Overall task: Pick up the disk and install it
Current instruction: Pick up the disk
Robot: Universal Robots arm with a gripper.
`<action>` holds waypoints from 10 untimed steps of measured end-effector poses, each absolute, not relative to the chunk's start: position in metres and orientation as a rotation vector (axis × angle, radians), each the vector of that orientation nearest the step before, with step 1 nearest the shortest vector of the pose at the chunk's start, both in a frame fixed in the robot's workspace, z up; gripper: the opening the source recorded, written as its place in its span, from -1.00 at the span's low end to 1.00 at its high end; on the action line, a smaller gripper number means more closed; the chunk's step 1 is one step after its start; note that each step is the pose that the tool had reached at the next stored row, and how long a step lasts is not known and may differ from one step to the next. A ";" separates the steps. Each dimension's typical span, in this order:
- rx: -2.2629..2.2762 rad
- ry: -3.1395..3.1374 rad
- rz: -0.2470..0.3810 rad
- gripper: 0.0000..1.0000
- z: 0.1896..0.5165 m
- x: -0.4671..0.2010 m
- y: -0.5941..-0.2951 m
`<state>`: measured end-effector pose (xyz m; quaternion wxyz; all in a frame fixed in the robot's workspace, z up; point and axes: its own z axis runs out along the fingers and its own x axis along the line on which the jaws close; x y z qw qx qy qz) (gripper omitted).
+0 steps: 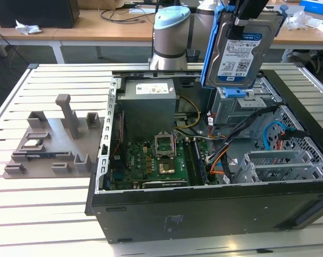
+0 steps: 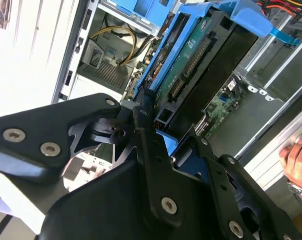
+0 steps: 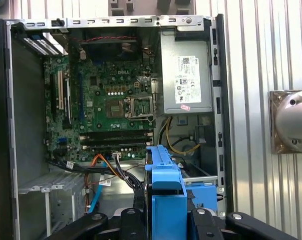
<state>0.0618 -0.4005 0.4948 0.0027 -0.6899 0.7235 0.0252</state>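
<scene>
Disk [image 1: 237, 51] held upright in the robot's claw [image 1: 246, 19], above the open computer case [image 1: 204, 211].

Silver, with a white and blue label and a blue bracket, the disk hangs straight below the claw, its long axis near vertical and its label facing the exterior camera. The claw is clenched on the disk's upper end: in the first wrist view, black fingers [image 3: 132, 221] press on either side of the blue bracket. The disk is in the air, clear of the case, just above the grey drive cage [image 1: 239, 110] at the exterior view's right of the power supply [image 1: 149, 104]. By my reading it is picked up but not yet seated.
</scene>
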 end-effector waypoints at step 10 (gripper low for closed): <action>-2.163 2.269 0.079 -0.26 0.493 0.062 -0.409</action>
